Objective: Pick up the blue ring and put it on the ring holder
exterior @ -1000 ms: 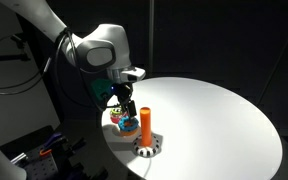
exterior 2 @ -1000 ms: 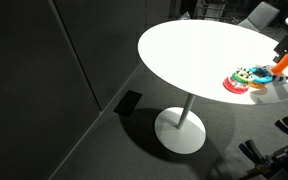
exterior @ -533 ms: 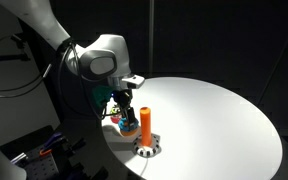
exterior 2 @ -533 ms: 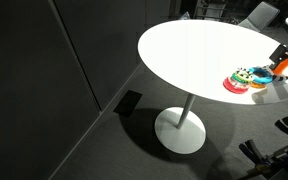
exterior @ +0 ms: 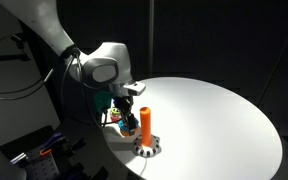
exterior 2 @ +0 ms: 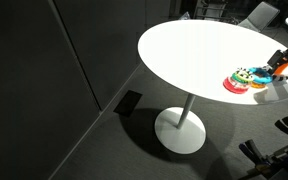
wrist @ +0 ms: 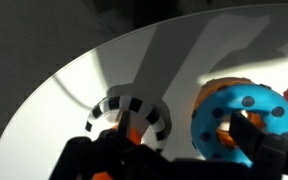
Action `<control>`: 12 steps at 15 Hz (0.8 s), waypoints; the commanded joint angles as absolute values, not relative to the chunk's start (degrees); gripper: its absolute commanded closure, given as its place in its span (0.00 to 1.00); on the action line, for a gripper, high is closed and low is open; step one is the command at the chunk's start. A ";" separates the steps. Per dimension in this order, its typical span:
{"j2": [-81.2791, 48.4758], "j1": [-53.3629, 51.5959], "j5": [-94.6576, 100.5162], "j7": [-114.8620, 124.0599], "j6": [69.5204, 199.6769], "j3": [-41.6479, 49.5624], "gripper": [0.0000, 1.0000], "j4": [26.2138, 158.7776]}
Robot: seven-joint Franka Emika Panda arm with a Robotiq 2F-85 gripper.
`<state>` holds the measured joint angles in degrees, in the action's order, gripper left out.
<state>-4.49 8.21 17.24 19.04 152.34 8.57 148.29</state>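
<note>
The small blue doughnut-shaped ring was seen in the wrist view among coloured toy pieces on the round white table. It lay at three o'clock from the checkered base of the upright orange-peg ring holder, near it but apart. The black Robotiq gripper was held low over the ring, spread wide with nothing clamped, and one dark finger overlapped the blue surface. The grasping step was judged to be in hand. Next, closing on the ring's rim would be called for, then a lift clear above the peg's top.
</note>
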 commanded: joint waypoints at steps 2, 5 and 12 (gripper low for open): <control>-6.36 7.29 17.85 20.32 154.81 9.71 0.00 147.43; -7.40 6.67 17.83 20.39 155.60 9.90 0.00 146.91; -9.27 4.44 18.00 20.60 156.51 10.45 0.07 145.70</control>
